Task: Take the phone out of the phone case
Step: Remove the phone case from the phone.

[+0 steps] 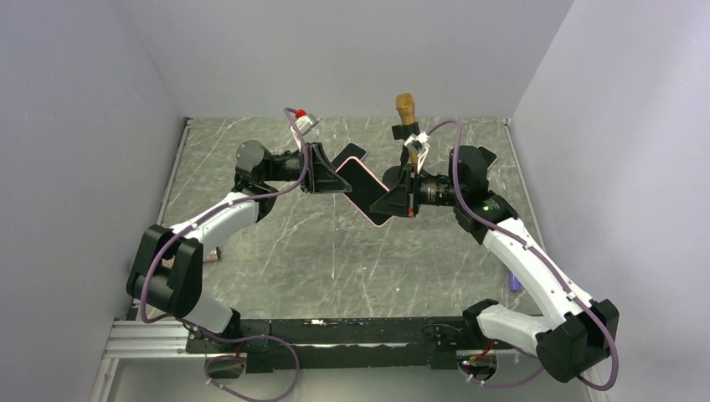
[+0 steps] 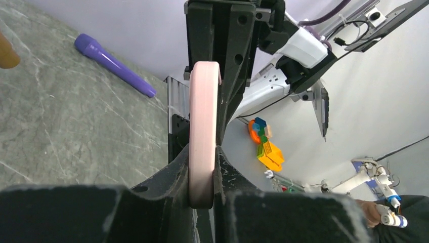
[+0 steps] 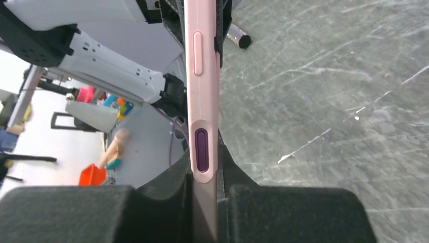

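Left gripper [image 1: 337,179], nine o'clock, and right gripper [image 1: 382,201], three, clamp the case [image 3: 202,91] aloft; next, likely prying the phone [image 1: 361,185] out.

Smooth, matt pink phone case [image 2: 203,131]

My left hand [image 1: 339,178] and my right hand [image 1: 378,201] are both matt black wedges. Up close their fingers [image 2: 162,202] look grainy, like rough printed plastic, with flat inner faces. Just behind each hand sits a black cylindrical wrist [image 1: 431,191], and above it a small white camera block [image 1: 306,122]; the one by my left hand carries a red dot. Further back from the hands, my forearms [image 1: 219,219] are smooth white shells set between chunky black joints [image 1: 167,280]. A purple cable [image 1: 455,180] runs along each arm and loops over the wrist. A small green light [image 1: 486,205] glows on the black joint behind my right hand.
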Robot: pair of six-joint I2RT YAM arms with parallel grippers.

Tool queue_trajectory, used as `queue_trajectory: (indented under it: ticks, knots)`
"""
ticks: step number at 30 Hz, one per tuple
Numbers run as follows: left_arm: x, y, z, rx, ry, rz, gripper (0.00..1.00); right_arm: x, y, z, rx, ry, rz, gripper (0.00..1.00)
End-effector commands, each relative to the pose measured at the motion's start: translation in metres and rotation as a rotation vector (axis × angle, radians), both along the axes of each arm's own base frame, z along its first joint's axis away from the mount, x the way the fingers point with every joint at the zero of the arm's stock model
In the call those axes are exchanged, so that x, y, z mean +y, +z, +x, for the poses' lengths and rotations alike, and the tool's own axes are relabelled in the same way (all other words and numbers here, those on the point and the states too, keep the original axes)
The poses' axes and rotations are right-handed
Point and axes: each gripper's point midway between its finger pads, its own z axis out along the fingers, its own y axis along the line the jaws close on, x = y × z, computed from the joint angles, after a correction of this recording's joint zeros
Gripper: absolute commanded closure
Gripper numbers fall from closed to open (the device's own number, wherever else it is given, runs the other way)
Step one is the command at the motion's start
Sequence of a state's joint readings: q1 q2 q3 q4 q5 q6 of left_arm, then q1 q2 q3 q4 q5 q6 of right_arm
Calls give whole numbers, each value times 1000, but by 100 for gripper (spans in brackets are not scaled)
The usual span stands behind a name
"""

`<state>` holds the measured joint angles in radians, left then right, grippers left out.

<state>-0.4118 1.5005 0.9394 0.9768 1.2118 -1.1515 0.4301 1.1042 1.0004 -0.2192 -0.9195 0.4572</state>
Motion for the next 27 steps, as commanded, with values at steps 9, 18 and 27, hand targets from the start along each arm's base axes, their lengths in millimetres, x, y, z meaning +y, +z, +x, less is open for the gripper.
queue_trajectory:
  ticks: [9,18,27]
  knots:
    - [2,44,-7,-67,17,-159,75,4,45,39,-112,-310,403,100]
    - [5,47,-10,-90,11,-172,67,30,42,45,-84,-269,445,100]
    - [12,48,-3,-103,58,-183,64,40,30,33,-96,-259,402,100]
